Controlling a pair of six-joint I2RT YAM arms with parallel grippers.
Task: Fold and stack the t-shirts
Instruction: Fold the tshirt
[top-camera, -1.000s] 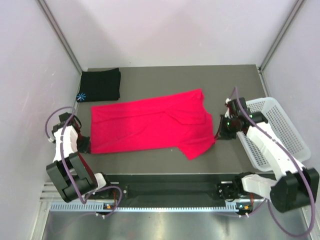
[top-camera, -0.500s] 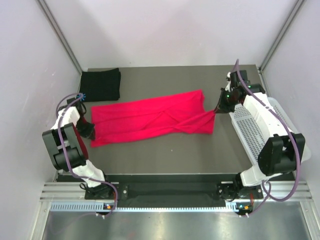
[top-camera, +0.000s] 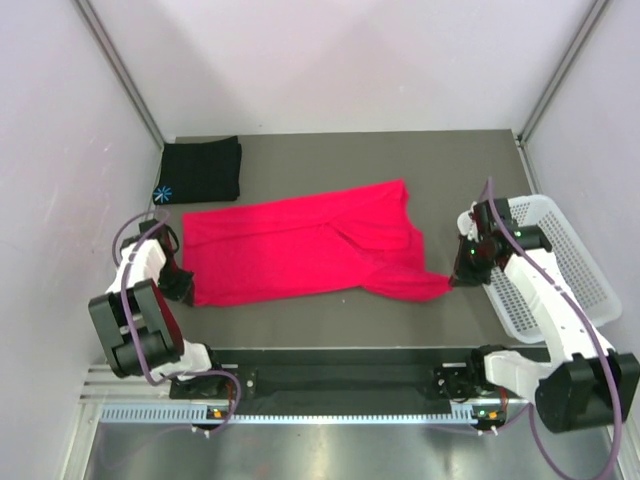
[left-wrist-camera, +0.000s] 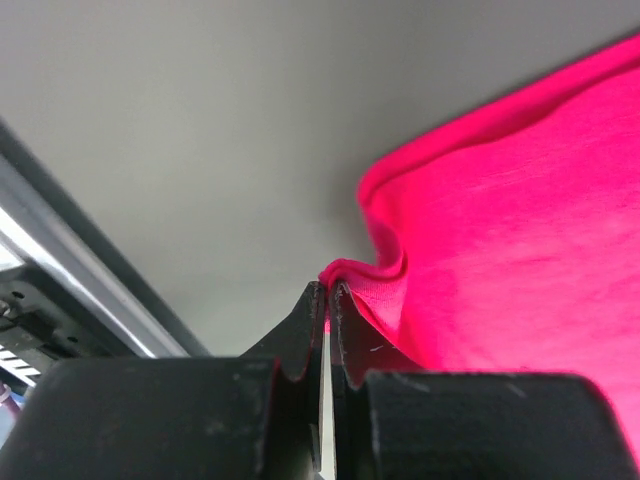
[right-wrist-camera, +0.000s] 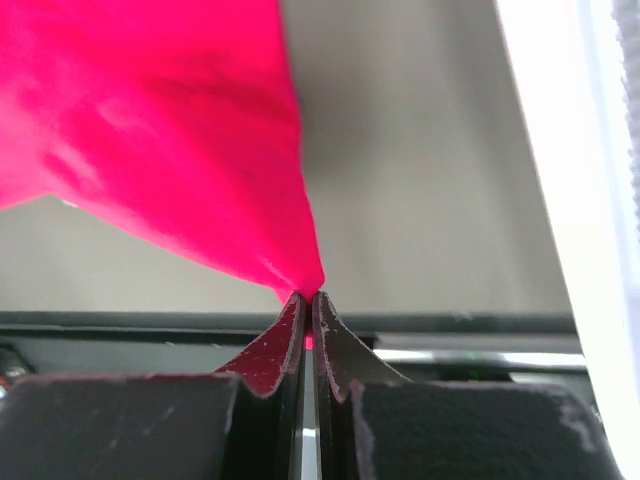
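Note:
The red-pink t-shirt (top-camera: 300, 245) lies spread across the middle of the grey table. My left gripper (top-camera: 185, 290) is shut on its near left corner, and the pinched hem (left-wrist-camera: 345, 275) shows in the left wrist view. My right gripper (top-camera: 458, 281) is shut on a pulled-out point of the shirt's near right side, where the cloth (right-wrist-camera: 190, 140) narrows into the fingertips. The black t-shirt (top-camera: 202, 170), folded, with its light-blue starburst (top-camera: 163, 192), lies at the far left corner.
A white perforated basket (top-camera: 565, 255) stands at the table's right edge, just beside my right arm. A black rail (top-camera: 330, 375) runs along the near edge. Bare table (top-camera: 400, 165) lies beyond the red shirt.
My right gripper has moved toward the near edge, dragging the shirt's right side with it. My left gripper has pulled the left corner nearer. The shirt has spread flatter and wider.

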